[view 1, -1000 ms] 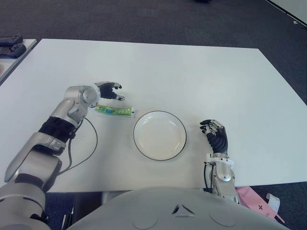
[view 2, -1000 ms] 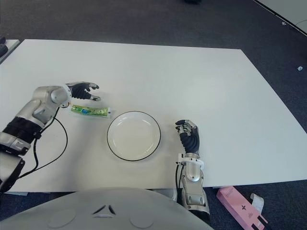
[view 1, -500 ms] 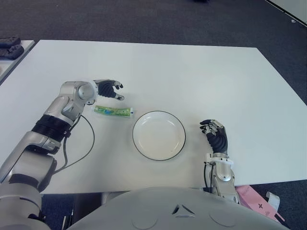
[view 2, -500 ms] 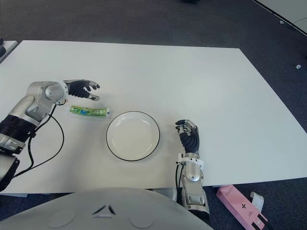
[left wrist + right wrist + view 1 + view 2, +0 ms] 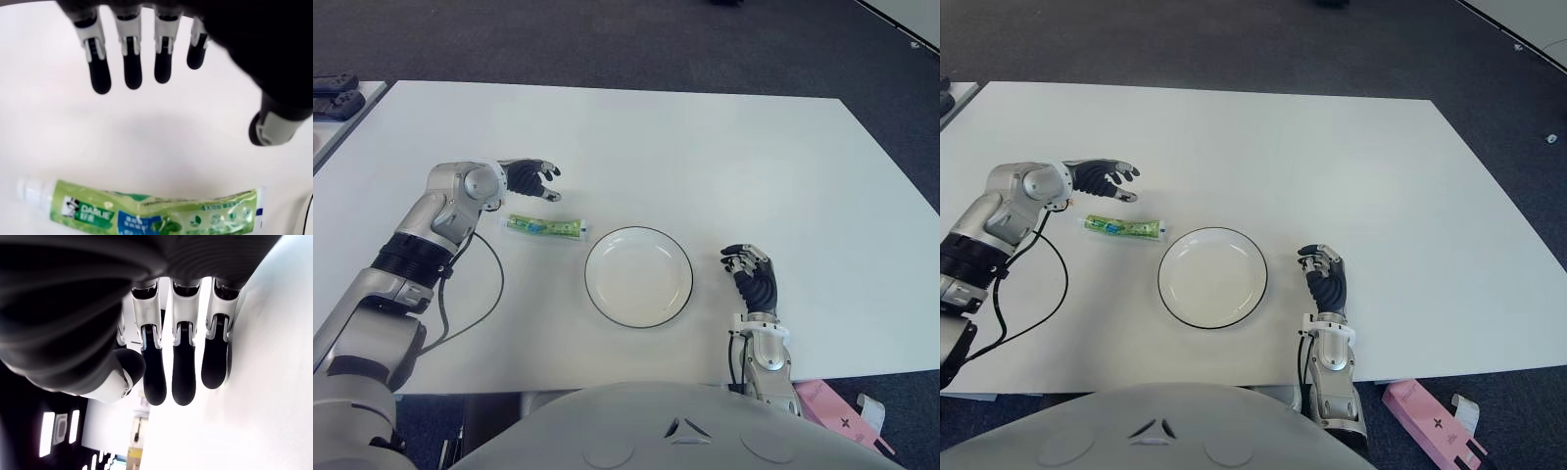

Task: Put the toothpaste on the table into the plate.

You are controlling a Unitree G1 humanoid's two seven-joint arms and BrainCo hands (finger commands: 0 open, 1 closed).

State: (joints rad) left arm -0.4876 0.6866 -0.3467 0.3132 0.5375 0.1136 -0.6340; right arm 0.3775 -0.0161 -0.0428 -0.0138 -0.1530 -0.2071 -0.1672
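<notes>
- Toothpaste [image 5: 546,228] lies flat on the white desk [image 5: 705,157], a green tube with its white cap pointing toward the robot's left and its crimped end toward the plate.
- It sits just beside the plate [image 5: 639,275], off the plate's left rim; the crimped end looks to stop short of the rim, though the gap is narrow and hard to judge.
- The plate is white with a thin dark edge, and nothing lies in it.
- The left hand [image 5: 530,179] hovers over the desk on the far side of the tube, fingers spread and holding nothing.
- In the left wrist view the dark fingertips [image 5: 132,78] hang clear of the tube, with bare desk between them, and the thumb is out to one side.
- The tube's label in that view shows green and blue printing, with the cap [image 5: 30,190] at one end.
- A black cable [image 5: 475,313] runs from the left forearm and loops across the desk near the robot.
- The right hand [image 5: 754,279] shows to the right of the plate, near the desk's front edge, fingers loosely bent and holding nothing.
- A pink box [image 5: 1430,421] lies on the floor below the desk's front right edge.
</notes>
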